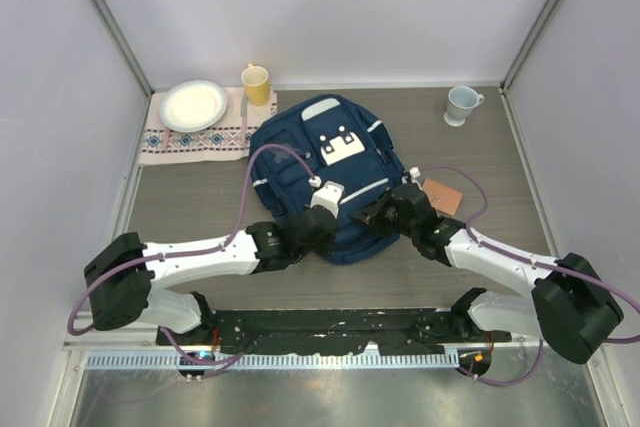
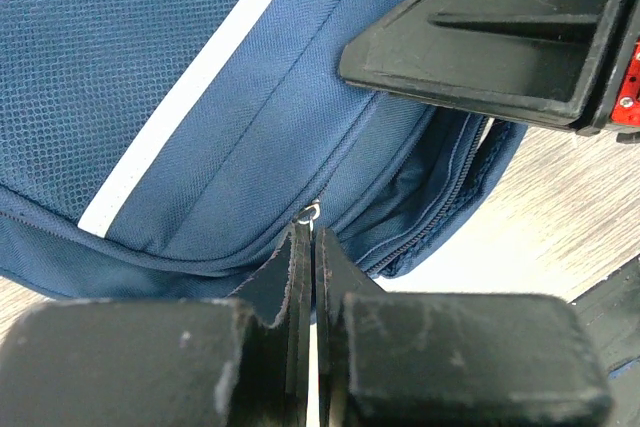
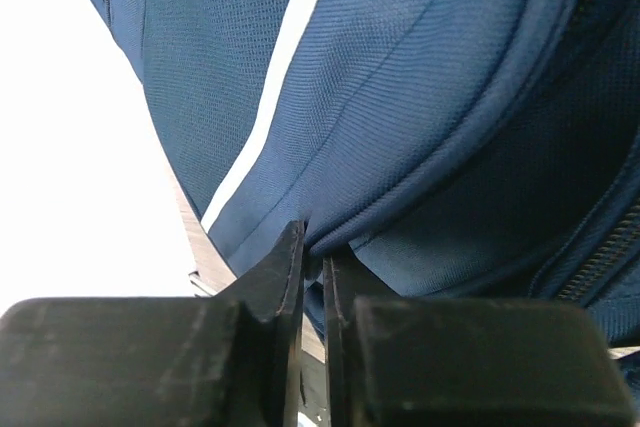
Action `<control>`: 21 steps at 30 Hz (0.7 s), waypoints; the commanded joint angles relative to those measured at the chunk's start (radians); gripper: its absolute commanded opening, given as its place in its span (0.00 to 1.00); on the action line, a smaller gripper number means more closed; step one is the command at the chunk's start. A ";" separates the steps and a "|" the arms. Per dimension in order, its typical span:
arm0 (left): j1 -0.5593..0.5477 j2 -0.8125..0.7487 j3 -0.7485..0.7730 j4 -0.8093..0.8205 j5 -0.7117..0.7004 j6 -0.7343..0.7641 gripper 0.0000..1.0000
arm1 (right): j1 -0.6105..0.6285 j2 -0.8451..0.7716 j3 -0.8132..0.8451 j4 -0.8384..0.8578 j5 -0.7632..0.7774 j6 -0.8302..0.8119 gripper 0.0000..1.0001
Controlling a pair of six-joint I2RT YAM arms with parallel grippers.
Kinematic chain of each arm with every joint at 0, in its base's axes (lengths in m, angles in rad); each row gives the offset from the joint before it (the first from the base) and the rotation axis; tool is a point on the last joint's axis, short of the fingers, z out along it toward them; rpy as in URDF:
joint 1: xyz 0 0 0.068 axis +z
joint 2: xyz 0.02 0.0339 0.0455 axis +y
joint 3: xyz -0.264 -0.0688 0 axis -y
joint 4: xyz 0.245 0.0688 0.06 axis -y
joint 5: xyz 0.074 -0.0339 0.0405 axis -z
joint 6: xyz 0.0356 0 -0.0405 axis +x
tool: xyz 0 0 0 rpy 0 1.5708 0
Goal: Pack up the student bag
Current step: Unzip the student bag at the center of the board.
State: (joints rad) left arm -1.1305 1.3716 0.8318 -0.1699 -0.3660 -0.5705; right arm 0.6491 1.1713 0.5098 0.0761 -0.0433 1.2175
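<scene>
While the student bag lies flat in the middle of the table with its front pocket up, both arms are reaching onto its near part. The left gripper has its fingers squeezed tight together with a little metal zipper ring right at the tips, though I honestly can't tell if the ring's actually pinched. The right gripper is clamped on a piped seam of the bag, with just a sliver of gap. At the far left a white plate sits on a patterned cloth with a yellow cup beside it, and there's a white mug at the far right.
</scene>
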 commanded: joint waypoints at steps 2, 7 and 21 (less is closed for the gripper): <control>-0.012 -0.078 -0.028 0.029 -0.031 -0.028 0.00 | 0.004 -0.059 -0.008 0.015 0.123 -0.005 0.01; -0.012 -0.091 -0.046 -0.092 -0.191 -0.045 0.00 | -0.003 -0.137 0.001 -0.061 0.201 -0.067 0.01; 0.069 -0.077 -0.019 -0.234 -0.326 0.029 0.00 | -0.006 -0.127 0.038 -0.107 0.139 -0.154 0.01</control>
State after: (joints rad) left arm -1.0889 1.3262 0.8162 -0.3504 -0.6304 -0.5915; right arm 0.6594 1.0542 0.5148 -0.0196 0.0452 1.1248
